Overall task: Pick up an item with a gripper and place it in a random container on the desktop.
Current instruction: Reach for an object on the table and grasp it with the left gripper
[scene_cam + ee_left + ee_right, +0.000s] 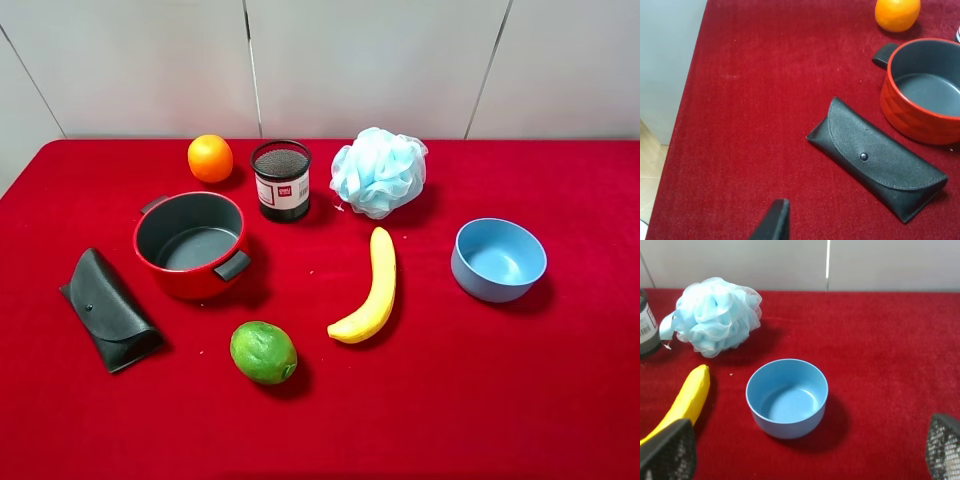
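My right gripper (805,452) is spread wide and holds nothing, with the blue bowl (787,397) sitting ahead in the gap between its two fingers. The bath pouf (378,172) rests on the red table (560,400) toward the back wall, right of the middle, just beside the black mesh cup (281,180) and past the far tip of the banana (371,288). From my right fingers it lies beyond the bowl and toward the centre, so I judge this arm the nearer one. It is a round ball with no long axis to line up on. The red pot (190,280) stands empty on the left half. Of my left gripper (776,223) only one fingertip shows, so I cannot tell its spread.
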`<state>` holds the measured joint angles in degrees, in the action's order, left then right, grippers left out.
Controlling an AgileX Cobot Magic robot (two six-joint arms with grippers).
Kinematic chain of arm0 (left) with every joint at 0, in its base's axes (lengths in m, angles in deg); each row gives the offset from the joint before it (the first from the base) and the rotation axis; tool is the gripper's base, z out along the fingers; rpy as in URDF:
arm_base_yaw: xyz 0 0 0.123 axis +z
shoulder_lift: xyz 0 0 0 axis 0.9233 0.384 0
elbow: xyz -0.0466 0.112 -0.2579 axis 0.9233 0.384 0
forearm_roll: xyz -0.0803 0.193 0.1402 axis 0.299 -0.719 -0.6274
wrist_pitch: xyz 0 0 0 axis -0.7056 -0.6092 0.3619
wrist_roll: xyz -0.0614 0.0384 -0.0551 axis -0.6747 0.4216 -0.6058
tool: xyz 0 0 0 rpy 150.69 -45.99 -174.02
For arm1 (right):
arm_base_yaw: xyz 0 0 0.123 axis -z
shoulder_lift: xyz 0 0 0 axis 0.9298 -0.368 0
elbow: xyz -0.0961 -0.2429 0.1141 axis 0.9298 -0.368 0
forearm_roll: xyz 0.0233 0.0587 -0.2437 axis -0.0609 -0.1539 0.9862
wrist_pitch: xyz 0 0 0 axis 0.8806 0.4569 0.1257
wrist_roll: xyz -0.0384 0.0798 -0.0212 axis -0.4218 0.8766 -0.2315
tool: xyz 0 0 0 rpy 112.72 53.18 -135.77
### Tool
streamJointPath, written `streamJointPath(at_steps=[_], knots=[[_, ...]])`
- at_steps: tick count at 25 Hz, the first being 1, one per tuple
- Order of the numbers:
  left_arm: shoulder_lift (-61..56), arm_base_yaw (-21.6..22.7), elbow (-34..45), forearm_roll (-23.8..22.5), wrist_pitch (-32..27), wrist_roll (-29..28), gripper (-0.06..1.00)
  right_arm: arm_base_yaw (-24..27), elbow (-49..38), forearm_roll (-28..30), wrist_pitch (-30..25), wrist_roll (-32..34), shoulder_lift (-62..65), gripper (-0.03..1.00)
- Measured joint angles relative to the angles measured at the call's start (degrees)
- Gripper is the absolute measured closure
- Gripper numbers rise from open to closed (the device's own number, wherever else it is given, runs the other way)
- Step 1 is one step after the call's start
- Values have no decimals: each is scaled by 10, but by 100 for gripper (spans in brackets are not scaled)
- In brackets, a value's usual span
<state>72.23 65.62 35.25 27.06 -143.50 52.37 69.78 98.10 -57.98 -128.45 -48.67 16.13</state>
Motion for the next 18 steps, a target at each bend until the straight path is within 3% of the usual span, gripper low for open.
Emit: streamJointPath(at_steps=[18], knots=[[0,0,-10,-2,18,0,-4,0,0,0,0,0,0,27]])
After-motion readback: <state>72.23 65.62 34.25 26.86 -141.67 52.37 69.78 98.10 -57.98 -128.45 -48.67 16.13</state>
